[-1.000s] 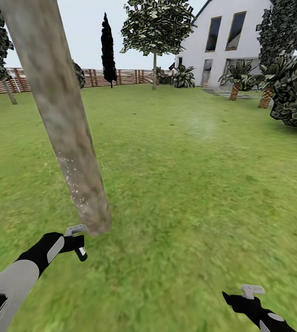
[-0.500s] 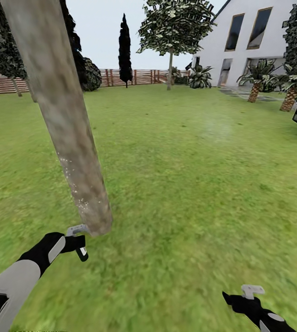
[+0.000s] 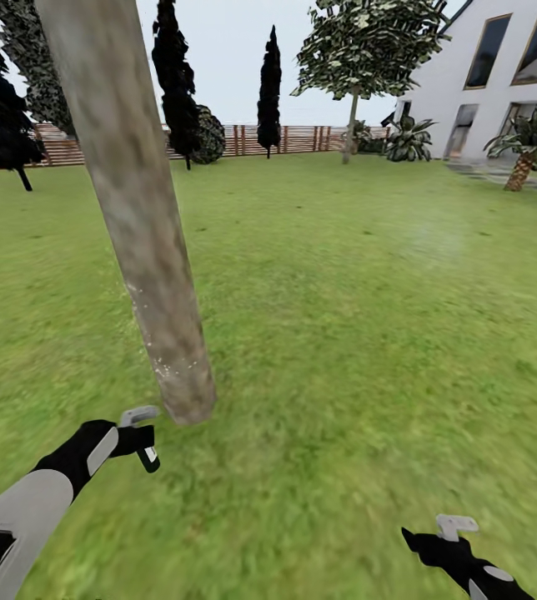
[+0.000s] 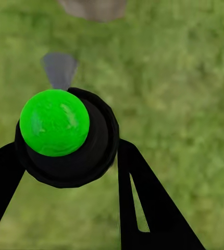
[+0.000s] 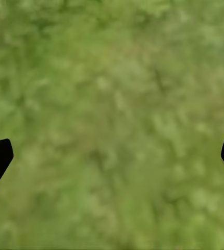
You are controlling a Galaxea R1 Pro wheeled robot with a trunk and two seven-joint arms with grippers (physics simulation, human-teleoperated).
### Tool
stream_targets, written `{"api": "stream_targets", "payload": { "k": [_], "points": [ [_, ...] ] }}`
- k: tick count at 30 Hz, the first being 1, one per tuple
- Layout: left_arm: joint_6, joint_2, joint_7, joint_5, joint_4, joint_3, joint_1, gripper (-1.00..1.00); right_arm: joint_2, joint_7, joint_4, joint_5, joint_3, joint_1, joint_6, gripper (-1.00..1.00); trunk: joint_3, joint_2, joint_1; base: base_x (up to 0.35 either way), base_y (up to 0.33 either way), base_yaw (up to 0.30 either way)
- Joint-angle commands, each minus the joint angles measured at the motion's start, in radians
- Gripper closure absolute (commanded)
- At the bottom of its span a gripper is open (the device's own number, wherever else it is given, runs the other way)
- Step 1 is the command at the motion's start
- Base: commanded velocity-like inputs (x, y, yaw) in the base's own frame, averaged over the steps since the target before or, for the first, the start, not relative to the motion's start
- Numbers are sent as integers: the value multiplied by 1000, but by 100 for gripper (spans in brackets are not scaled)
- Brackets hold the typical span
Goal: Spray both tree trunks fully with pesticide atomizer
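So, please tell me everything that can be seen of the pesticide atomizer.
The pesticide atomizer is a small dark, round bottle with a bright green spot, seen end-on in the left wrist view. Its light grey trigger head points toward the base of the tree trunk. The left gripper holds it above the grass, with black fingers on both sides.
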Motion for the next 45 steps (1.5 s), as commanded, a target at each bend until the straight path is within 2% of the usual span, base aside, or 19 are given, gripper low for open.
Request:
{"api": "stream_targets", "payload": {
  "k": [1,7,23,35,45],
  "points": [
    [0,0,0,0,0,0,0,100,0,0,0,0,0,0,0,-100,0,0,0,145,-270,277],
    [0,0,-1,0,0,0,0,100,0,0,0,0,0,0,0,-100,0,0,0,145,-270,256],
    [0,-2,1,0,0,0,0,100,0,0,0,1,0,0,0,-100,0,0,0,139,-269,55],
    [0,-2,1,0,0,0,0,100,0,0,0,0,0,-1,0,-100,0,0,0,5,-271,265],
    [0,-2,2,0,0,1,0,100,0,0,0,3,0,0,2,-100,0,0,0,-3,-270,17]
  ]
}}
